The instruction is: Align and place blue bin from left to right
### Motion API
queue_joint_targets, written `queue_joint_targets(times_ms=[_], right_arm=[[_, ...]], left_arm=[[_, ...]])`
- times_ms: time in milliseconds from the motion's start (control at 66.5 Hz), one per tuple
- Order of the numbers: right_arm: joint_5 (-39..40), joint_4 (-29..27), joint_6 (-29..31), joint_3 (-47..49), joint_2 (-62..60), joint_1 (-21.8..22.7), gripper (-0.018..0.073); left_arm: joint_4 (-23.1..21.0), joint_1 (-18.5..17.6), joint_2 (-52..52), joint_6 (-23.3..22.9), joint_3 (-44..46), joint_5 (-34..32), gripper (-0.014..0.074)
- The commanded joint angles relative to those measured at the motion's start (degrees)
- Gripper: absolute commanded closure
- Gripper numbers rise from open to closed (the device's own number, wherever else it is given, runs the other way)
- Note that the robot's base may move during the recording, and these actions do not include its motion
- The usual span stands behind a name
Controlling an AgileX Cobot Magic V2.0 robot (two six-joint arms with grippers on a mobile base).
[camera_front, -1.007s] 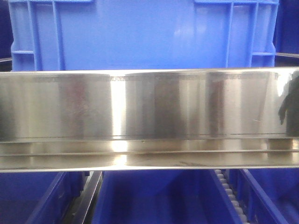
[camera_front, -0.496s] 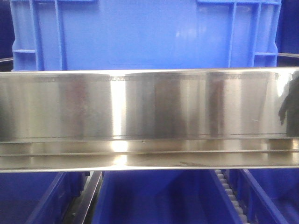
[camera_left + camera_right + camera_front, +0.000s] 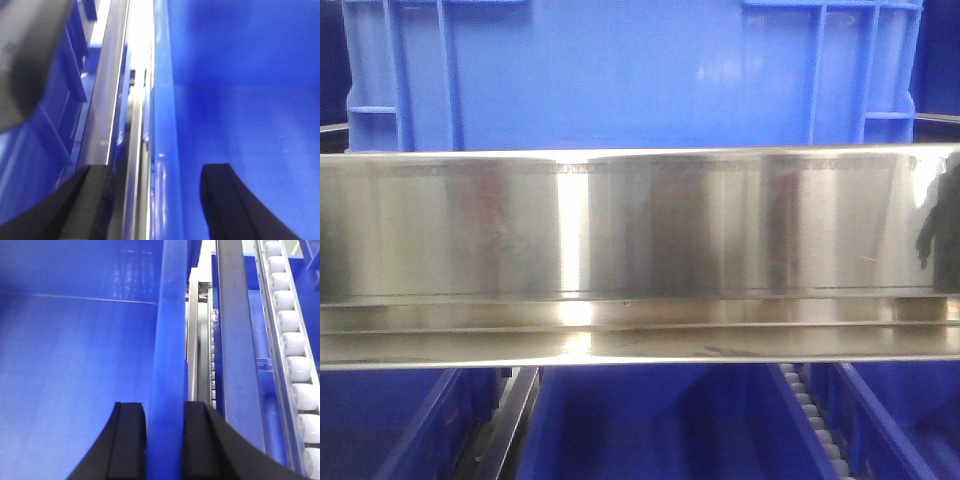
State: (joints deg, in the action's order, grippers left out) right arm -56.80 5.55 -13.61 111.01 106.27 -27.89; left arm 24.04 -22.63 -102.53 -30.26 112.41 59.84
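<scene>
1. Left gripper (image 3: 158, 172): the fingers stand apart and straddle a bin wall. There is a gap on each side, so I read no grip here. The outer finger sits beyond the steel rail (image 3: 640, 250), the inner one inside the bin.
2. Blue bin (image 3: 630, 75): it stands upright behind the steel rail and spans nearly the whole front view. Its ribbed corners show at both ends. Compared with a second ago it sits a little further right and higher in the front view. Over the last half second it has not shifted.
3. Lower bins (image 3: 650, 420): darker blue, under the rail, not involved.
4. Right gripper (image 3: 164, 410): the fingers are clamped on the bin's right wall, one pad inside and one outside, both touching.
5. Roller track (image 3: 292, 347): white rollers lie just beside the right wall, outside it.
6. Judgement: the small rightward slide looks finished or paused. Only my right side is holding, so any further alignment would be one-handed and could twist the bin against the rail.
</scene>
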Motion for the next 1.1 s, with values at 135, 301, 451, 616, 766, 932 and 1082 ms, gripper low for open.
queue_joint_targets(times_ms=[135, 301, 451, 616, 766, 932, 1082], right_arm=[[-0.69, 2.03, 0.39, 0.38, -0.02, 0.19, 0.0634], [-0.69, 2.03, 0.39, 0.38, -0.02, 0.19, 0.0634], [-0.69, 2.03, 0.39, 0.38, -0.02, 0.19, 0.0634], [-0.69, 2.03, 0.39, 0.38, -0.02, 0.19, 0.0634], [-0.69, 2.03, 0.39, 0.38, -0.02, 0.19, 0.0634], [-0.54, 2.03, 0.39, 0.38, -0.02, 0.19, 0.0634], [-0.17, 2.03, 0.39, 0.38, -0.02, 0.19, 0.0634]], left_arm=[[-0.01, -0.32, -1.4, -0.9, 0.43, -1.36, 0.0311], [-0.01, -0.32, -2.45, -1.02, 0.43, -1.59, 0.0311], [0.71, -0.32, -2.71, -1.91, 0.43, -2.52, 0.0311], [1.56, -0.32, -3.02, -1.91, 0.43, -2.31, 0.0311], [1.56, -0.32, -3.77, -1.91, 0.43, -1.84, 0.0311], [1.68, -0.32, -4.0, -1.91, 0.43, -1.72, 0.0311], [2.08, -0.32, -4.0, -1.91, 0.43, -1.72, 0.0311]])
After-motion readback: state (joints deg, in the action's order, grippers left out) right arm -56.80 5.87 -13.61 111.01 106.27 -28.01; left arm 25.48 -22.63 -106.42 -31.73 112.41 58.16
